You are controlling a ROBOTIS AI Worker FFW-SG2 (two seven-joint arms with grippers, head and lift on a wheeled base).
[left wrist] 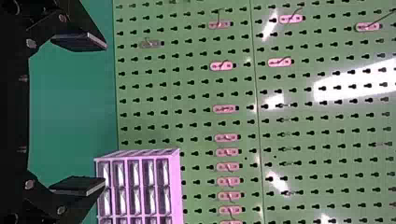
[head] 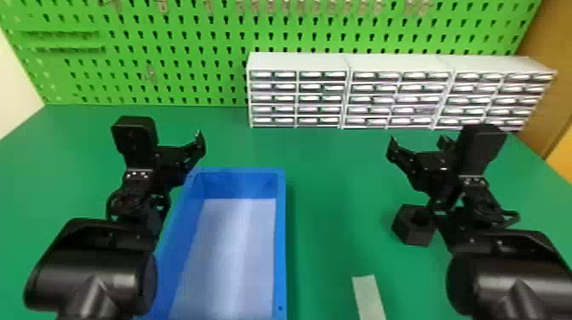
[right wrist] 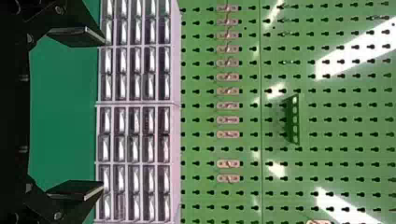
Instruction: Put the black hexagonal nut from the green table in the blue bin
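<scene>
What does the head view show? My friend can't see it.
A black hexagonal nut lies on a green table, close to the robot's right arm. The left arm is by a blue bin. Behind stand white drawers and a green pegboard.

I see bright, fairly even light in my head view, with a pale sheen down the floor of the blue rectangular bin (head: 280,238). White glints dot the white boxy drawer cabinets (head: 298,61). In both wrist views, white glare streaks the green perforated pegboard (left wrist: 266,140).
</scene>
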